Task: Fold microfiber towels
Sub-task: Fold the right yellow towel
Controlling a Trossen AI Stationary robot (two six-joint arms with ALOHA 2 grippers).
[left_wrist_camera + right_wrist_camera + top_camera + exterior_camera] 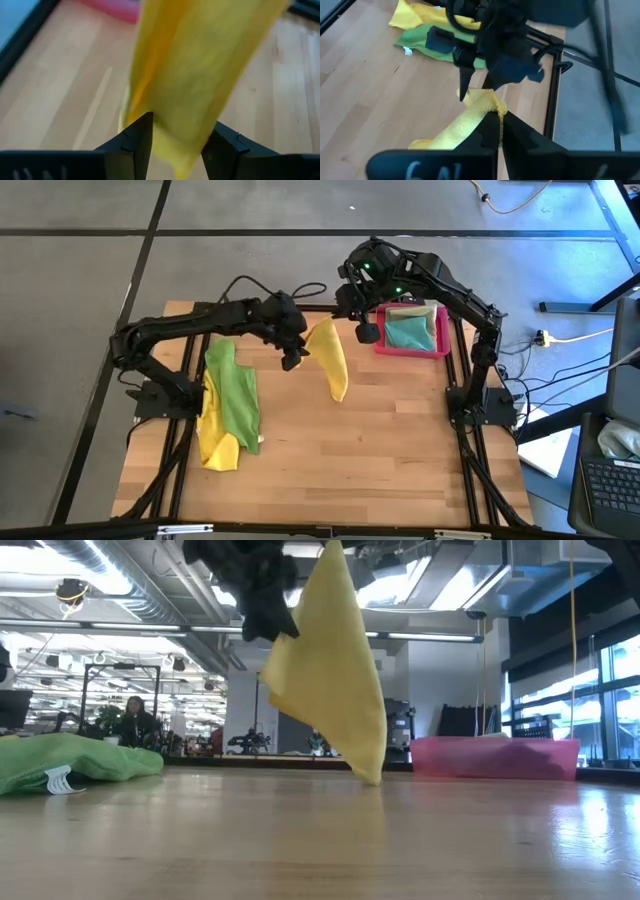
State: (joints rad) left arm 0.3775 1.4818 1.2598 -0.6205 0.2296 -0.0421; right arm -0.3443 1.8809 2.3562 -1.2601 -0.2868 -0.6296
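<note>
A yellow towel (332,360) hangs in mid-air over the table's middle, narrow at the top and wider below (335,670). My right gripper (499,117) is shut on its top. My left gripper (177,145) is open beside the towel, on the side toward the table's left edge (295,358). One finger stands on each side of the hanging cloth's upper part. A bright green towel (233,395) lies on top of another yellow towel (218,448) at the table's left. A teal towel (408,332) lies in the pink tray (385,348). My right gripper pinches the yellow towel's bunched top corner (492,103) between its two fingers, slanting down from the table's far right. The cloth hangs slack below the fingers; whether its lower tip (376,780) rests on the table, I cannot tell. My left gripper has the cloth (190,100) between its open fingers; whether they touch it, I cannot tell.
The pink tray stands at the far right, with a pale olive cloth (412,311) under the teal one. Bare wood (380,460) fills the near middle and right. A dark frame rail (552,100) runs along the table's far edge. A person sits in the room behind (133,722).
</note>
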